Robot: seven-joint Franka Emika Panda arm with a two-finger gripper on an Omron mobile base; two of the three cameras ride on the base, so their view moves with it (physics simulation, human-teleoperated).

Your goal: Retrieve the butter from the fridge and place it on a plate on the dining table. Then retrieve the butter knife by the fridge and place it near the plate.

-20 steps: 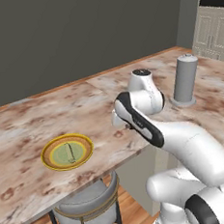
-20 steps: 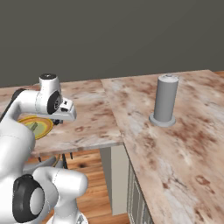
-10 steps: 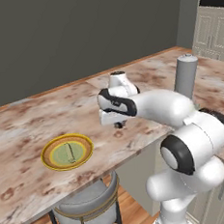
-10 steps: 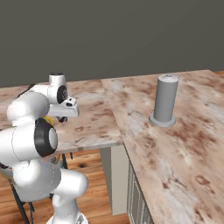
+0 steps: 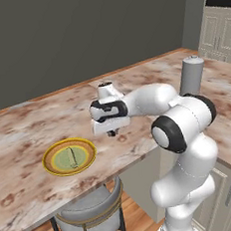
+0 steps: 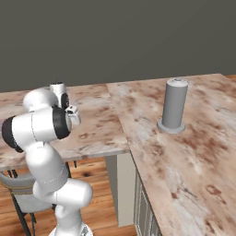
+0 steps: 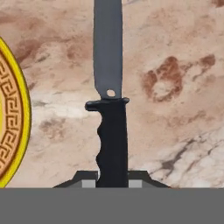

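With the butter (image 5: 72,157) already lying on the plate (image 5: 70,156) near the counter's (image 5: 28,126) front edge, the claw (image 5: 112,132) grips the butter knife (image 7: 110,118) just beside the plate, unreleased.

Bare desk (image 5: 24,131) lies open around the plate (image 5: 69,156); the grey cylinder (image 5: 191,76) stands well apart, far right.

Brown-and-cream marbled stone bench (image 7: 175,65): smooth, low sheen; black moulded-handle knife (image 7: 111,131): matt grip, dull grey blade; yellow-rimmed round plate (image 5: 70,156): glossy glaze.
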